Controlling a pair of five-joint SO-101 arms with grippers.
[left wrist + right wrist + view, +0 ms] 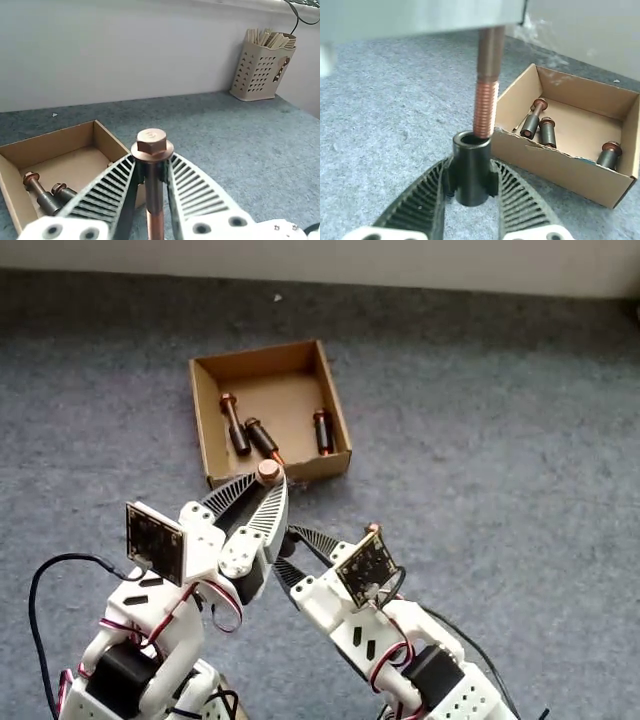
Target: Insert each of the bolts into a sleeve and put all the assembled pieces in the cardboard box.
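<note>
My left gripper is shut on a copper bolt, held upright with its hex head on top, just in front of the cardboard box. Below it, my right gripper is shut on a black sleeve standing upright. The bolt's threaded tip sits at the sleeve's open mouth, not yet in it. In the high view the right gripper lies partly under the left one, and the sleeve is hidden. Three assembled pieces lie inside the box.
Grey carpet covers the table all around. The box's front wall stands close behind the two grippers. A beige perforated holder with sticks stands far off by the wall. Open carpet lies to the right of the box.
</note>
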